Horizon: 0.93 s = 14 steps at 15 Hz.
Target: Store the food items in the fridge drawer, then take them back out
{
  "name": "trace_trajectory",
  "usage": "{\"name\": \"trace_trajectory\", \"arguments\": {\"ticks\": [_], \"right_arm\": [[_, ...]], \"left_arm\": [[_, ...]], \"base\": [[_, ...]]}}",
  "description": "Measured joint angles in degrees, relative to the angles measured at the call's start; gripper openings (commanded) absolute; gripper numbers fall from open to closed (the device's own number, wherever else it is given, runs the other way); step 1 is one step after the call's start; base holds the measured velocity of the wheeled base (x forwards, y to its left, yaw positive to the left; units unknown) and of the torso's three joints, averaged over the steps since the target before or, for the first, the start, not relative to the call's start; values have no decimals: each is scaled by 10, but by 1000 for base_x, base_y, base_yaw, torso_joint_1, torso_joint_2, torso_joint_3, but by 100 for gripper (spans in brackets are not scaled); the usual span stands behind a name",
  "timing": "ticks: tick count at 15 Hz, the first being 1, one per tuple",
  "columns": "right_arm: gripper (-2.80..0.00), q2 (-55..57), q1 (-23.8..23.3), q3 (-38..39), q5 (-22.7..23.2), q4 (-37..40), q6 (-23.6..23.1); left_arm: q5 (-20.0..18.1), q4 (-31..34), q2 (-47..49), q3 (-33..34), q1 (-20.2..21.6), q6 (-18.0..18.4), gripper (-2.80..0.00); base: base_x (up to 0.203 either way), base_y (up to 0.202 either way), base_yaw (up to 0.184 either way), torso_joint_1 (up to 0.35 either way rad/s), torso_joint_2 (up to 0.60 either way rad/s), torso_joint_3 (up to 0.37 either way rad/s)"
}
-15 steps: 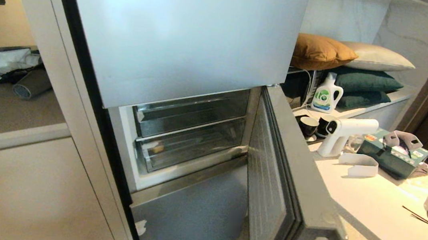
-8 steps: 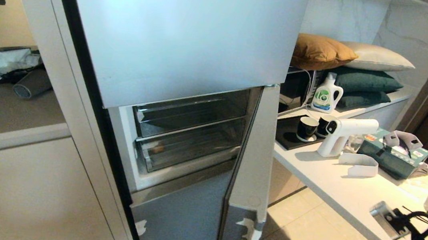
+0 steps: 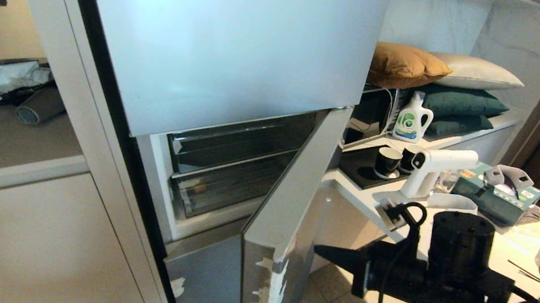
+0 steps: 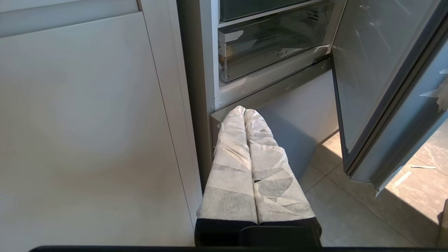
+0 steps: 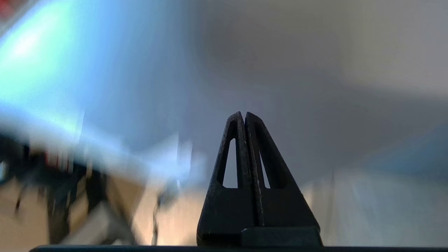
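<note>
We face a tall silver-blue fridge (image 3: 222,39) with its middle door (image 3: 291,189) half shut. Our right gripper (image 3: 324,252), fingers pressed together and empty, reaches toward the door's outer face, near but apparently not touching. Our left gripper (image 4: 244,111), also closed and empty, is parked low beside the fridge. Behind the door the clear fridge drawer (image 3: 236,183) sits pushed in; something tan shows faintly inside. We judge the task near an end, with the door closing.
</note>
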Motion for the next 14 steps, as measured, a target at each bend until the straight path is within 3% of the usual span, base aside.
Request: {"name": "trace_trajectory", "arguments": {"ticks": [7,11,12,14], "right_arm": [[-280,163,36,-226,-53,-29,22],[-280,226,58,-351,-196,-30,78],[-280,224,60,-353,-224,-29,86],[-280,193,62,-325,-237,-27,91]], "left_arm": [[0,0,0,0,0,0,-280],[0,0,0,0,0,0,-280],[0,0,0,0,0,0,-280],[0,0,0,0,0,0,-280]], "base": [[0,0,0,0,0,0],[0,0,0,0,0,0],[0,0,0,0,0,0],[0,0,0,0,0,0]]}}
